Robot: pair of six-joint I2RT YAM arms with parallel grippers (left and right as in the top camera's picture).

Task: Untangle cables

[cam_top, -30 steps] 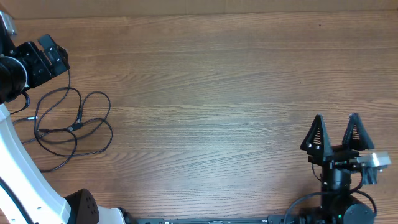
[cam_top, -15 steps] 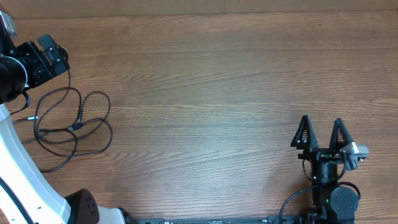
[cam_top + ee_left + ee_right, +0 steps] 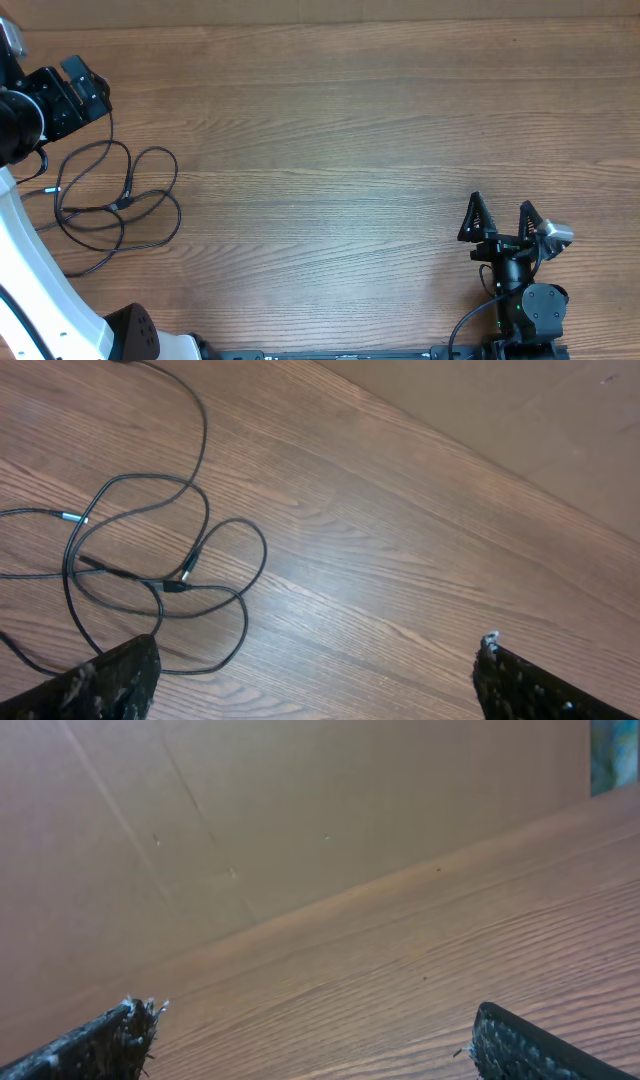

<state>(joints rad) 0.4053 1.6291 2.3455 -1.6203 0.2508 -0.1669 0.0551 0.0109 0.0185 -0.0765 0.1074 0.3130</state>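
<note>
Seeing cables point(image 3: 115, 195) looped, crossed on table point(image 3: 330, 130): untangling not begun. My left fingers point(image 3: 105, 678), right fingers point(image 3: 470, 220) wide, empty. Whole job left.

L arm point(image 3: 40, 290) white w/ blk wrist point(image 3: 60, 100); R claw point(image 3: 498, 203) blk, triangular fingers point(image 3: 470, 220), silver part point(image 3: 556, 235).

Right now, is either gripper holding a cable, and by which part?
Nothing is held. The left gripper and right gripper are both open and empty; the cables lie loose on the table.
</note>
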